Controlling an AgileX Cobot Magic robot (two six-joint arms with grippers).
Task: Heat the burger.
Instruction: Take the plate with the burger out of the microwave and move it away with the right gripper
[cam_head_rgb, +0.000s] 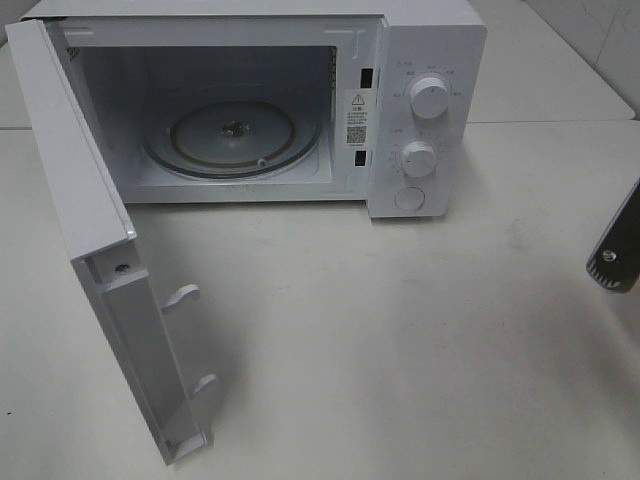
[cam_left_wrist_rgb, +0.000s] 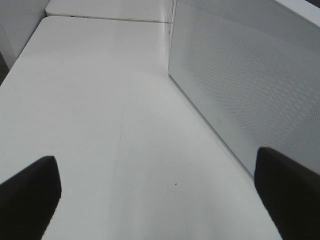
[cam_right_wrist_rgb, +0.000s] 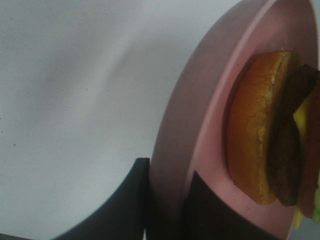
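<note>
Right gripper (cam_right_wrist_rgb: 167, 200) has its fingers pinched on the rim of the pink plate (cam_right_wrist_rgb: 200, 125), burger (cam_right_wrist_rgb: 270, 130) on it. Left gripper (cam_left_wrist_rgb: 157, 195) gapes wide, holding nothing. Microwave (cam_head_rgb: 420, 110) door looks fully open.

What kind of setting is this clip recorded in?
Probably a lab bench set up as a mock kitchen: a white microwave with its door open on a bare white table, tiled wall behind.

left gripper (cam_left_wrist_rgb: 160, 200): two black blunt fingers (cam_left_wrist_rgb: 30, 195), matte | right gripper (cam_right_wrist_rgb: 167, 200): dark, smooth curved fingers (cam_right_wrist_rgb: 120, 205) | right arm (cam_head_rgb: 615, 255): dark link, grey edge strip, one small round screw
</note>
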